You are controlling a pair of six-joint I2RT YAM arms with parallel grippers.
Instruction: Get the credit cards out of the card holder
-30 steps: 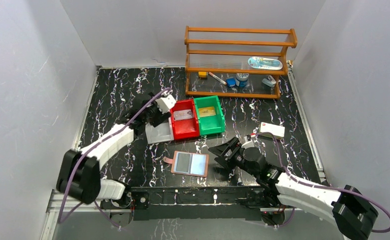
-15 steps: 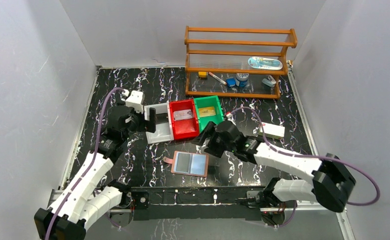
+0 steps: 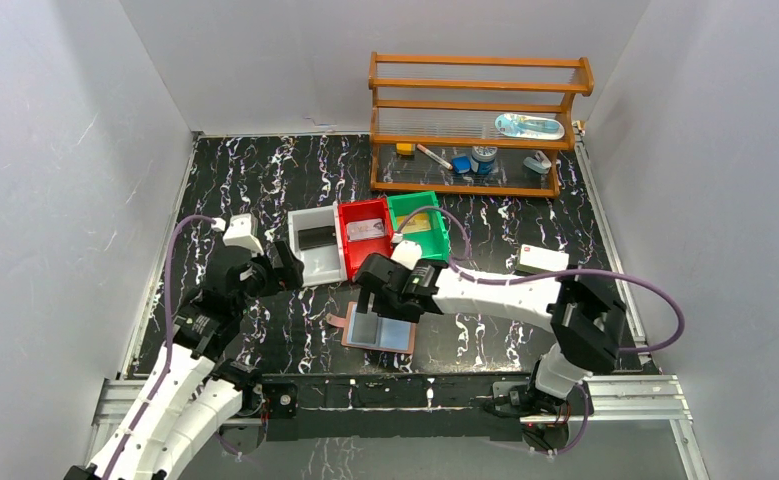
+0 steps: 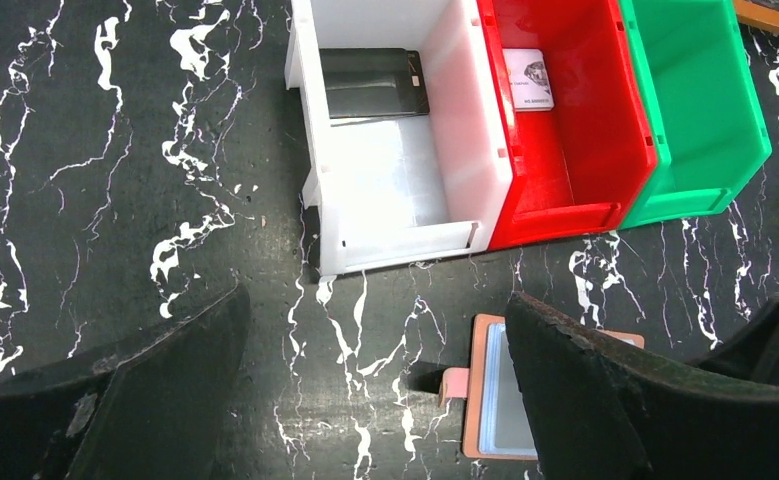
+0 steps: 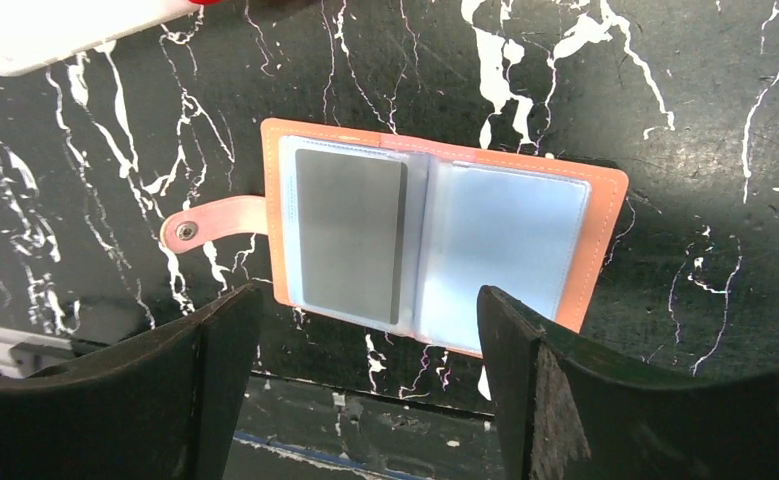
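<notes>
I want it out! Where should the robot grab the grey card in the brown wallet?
Probably pinch the dark grey flat card by its edge beside the fold, from straight above: it lies flat in a clear pocket of the open reddish-brown leather card holder. Where that pocket opens is unclear.

Lying open and flat on the black marbled table, reddish-brown card holder pointing its strap tab left and keeping a grey card in its left clear pocket.
</notes>
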